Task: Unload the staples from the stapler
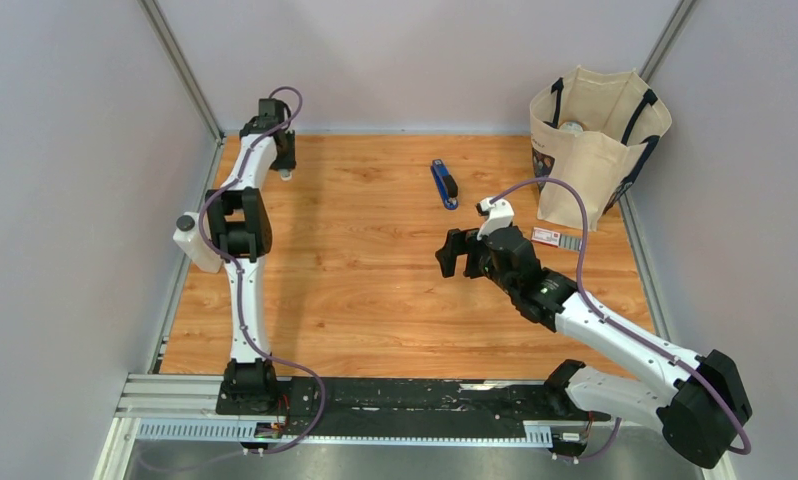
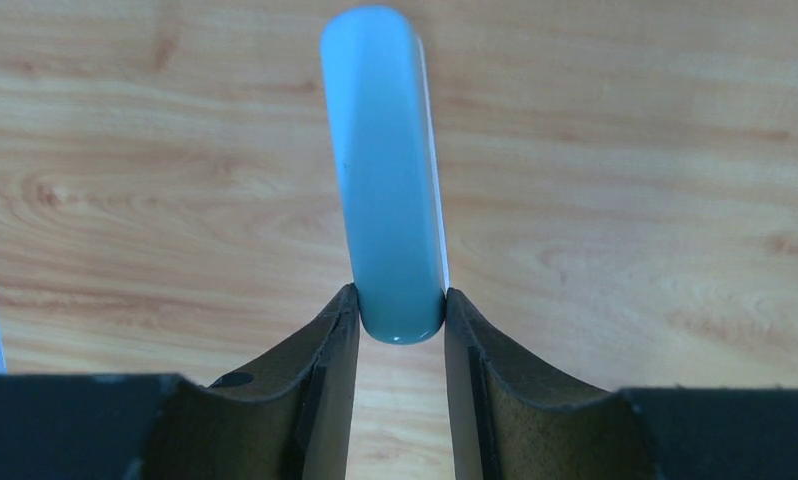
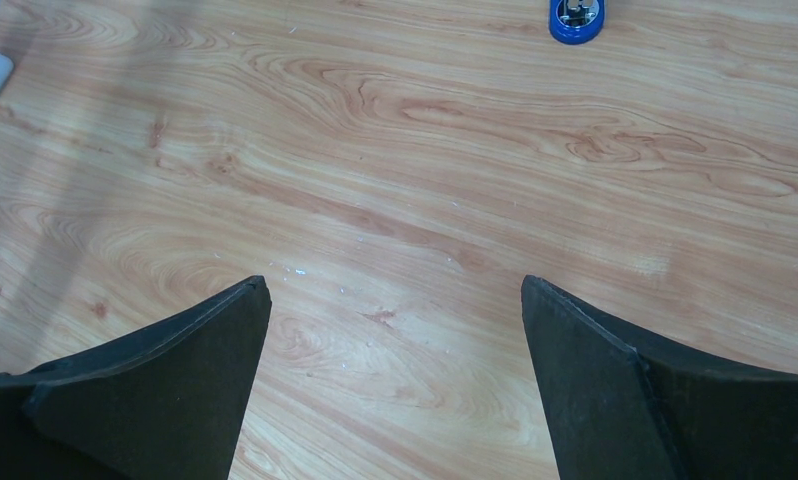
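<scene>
The stapler (image 1: 444, 185) lay flat on the wooden table (image 1: 355, 290), in the far half of it and a little to the right of the middle, with its long side pointing away from the arms and its black part on the right side. No gripper touched it. In the right wrist view only one rounded dark-blue end of the stapler (image 3: 576, 18) showed, at the top edge of the picture, with a small metal part in the middle of it. The right gripper (image 1: 453, 252) hung over the table nearer to the arms than the stapler and well apart from it; its two black fingers (image 3: 175, 380) stood wide apart and there was only bare wood between them. The left gripper (image 1: 287, 168) was at the far left corner of the table, far away from the stapler. In the left wrist view its fingers (image 2: 315, 380) were pressed on both sides of a pale grey-blue block (image 2: 385, 170), which was long with rounded ends; they clamped it at its near end, and the rest of the block pointed away from the camera over the wood. I could not tell whether the block rested on the table or was lifted. At the far right of the table stood a beige tote bag (image 1: 595, 150) with dark handles, and just in front of it lay a small red-and-white box (image 1: 546, 236) with a grey tray (image 1: 571, 242) beside it.
</scene>
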Robot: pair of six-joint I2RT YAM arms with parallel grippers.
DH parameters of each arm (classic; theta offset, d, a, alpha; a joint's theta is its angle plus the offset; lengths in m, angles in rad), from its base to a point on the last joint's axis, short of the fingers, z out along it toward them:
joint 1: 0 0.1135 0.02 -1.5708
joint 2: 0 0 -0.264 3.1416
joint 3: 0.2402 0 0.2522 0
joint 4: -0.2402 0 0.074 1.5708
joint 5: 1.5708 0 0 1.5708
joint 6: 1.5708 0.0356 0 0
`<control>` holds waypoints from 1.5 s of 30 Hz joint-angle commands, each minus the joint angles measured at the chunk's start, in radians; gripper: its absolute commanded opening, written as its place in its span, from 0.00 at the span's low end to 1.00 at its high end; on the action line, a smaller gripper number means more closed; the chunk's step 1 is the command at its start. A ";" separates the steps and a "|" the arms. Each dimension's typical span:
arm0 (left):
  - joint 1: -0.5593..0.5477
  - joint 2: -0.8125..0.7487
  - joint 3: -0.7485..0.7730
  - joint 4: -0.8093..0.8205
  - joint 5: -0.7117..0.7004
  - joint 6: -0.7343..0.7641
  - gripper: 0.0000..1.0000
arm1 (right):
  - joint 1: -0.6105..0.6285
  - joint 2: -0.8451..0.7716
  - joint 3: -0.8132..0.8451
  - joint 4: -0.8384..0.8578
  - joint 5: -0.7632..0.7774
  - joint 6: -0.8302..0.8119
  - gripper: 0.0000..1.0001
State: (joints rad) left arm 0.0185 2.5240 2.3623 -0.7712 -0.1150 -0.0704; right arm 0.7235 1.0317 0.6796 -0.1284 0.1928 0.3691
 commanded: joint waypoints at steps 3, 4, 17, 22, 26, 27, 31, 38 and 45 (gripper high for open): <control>-0.081 -0.302 -0.413 0.071 0.050 0.054 0.00 | 0.002 -0.005 0.000 0.042 0.011 -0.024 1.00; -0.086 -0.345 -0.464 0.084 0.086 0.049 0.00 | 0.002 -0.007 -0.002 0.042 0.013 -0.025 1.00; -0.212 -0.783 -0.983 -0.033 0.245 0.099 0.00 | 0.002 -0.024 0.002 0.004 0.030 -0.015 1.00; -0.291 -0.958 -1.146 -0.060 0.336 0.142 0.00 | 0.002 -0.016 -0.029 0.004 0.028 0.017 1.00; -0.374 -1.011 -1.209 -0.102 0.373 0.129 0.07 | 0.002 0.036 -0.029 0.007 0.020 0.050 1.00; -0.385 -1.016 -1.232 -0.090 0.377 0.121 0.09 | 0.002 0.054 -0.025 0.007 0.014 0.057 0.99; -0.405 -0.996 -1.279 -0.034 0.379 0.084 0.09 | 0.002 0.123 0.000 0.007 -0.009 0.083 0.98; -0.463 -0.990 -1.328 0.065 0.321 0.017 0.13 | 0.002 0.194 0.017 0.026 -0.045 0.126 0.96; -0.523 -1.008 -1.333 0.090 0.480 -0.012 0.39 | 0.008 0.326 0.112 -0.040 -0.137 0.168 0.93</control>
State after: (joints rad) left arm -0.4759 1.5398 1.0229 -0.7288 0.2375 -0.0521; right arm 0.7235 1.3033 0.7097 -0.1528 0.1207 0.5007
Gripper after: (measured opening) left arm 0.392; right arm 0.929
